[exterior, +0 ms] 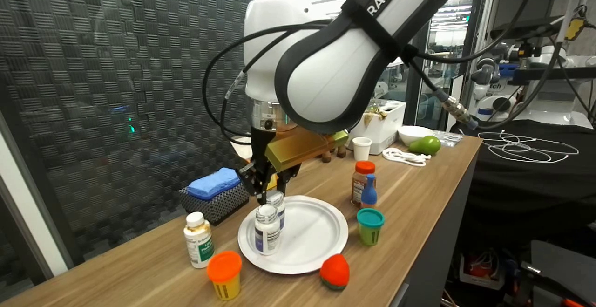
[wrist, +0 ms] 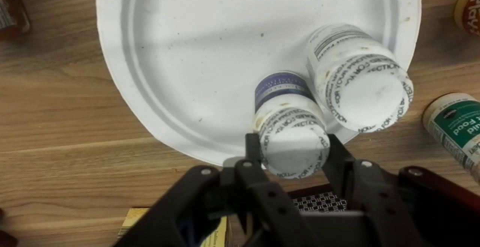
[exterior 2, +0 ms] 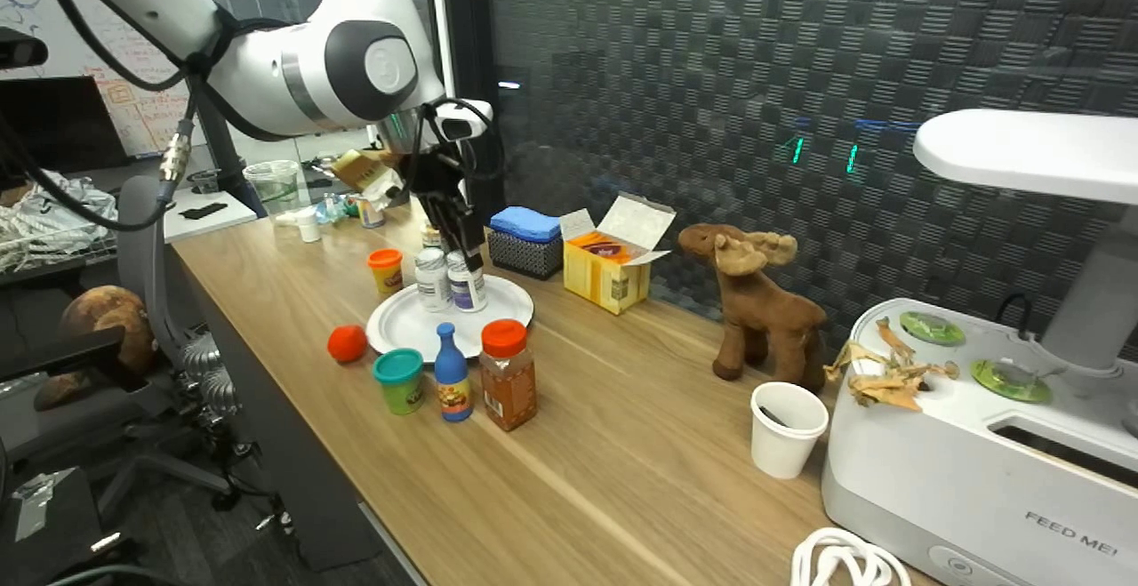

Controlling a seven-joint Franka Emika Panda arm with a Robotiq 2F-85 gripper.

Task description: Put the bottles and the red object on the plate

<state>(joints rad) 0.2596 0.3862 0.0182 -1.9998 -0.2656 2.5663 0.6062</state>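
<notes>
Holding a white bottle [wrist: 291, 127] by its cap, my gripper [wrist: 294, 145] has its two fingers [wrist: 252, 145] on both sides of it — they stand apart by the width of this cap and no more. In the wrist view the bottle is below the centre, upright, over the lower part of the plate [wrist: 187, 52]; if its base touches the plate, I cannot tell. A second white bottle [wrist: 360, 78] stands upright on the same plate, just beside, to the right in that frame. The red object [exterior: 335, 269] lies on the wooden counter [exterior: 163, 274], just beside the plate — at the bottom of the frame, slightly right of the middle, in an exterior view. At the lower left there, I see a green-labelled bottle [exterior: 199, 242] and a yellow tub [exterior: 225, 276] with orange lid, both upright. In an exterior view, below and left of the centre, a green tub [exterior 2: 399, 383], a blue bottle [exterior 2: 452, 377] and a red-capped jar [exterior 2: 508, 380] stand near the plate, side by side. A yellow box [exterior 2: 605, 275] with raised flaps is close to the centre.
</notes>
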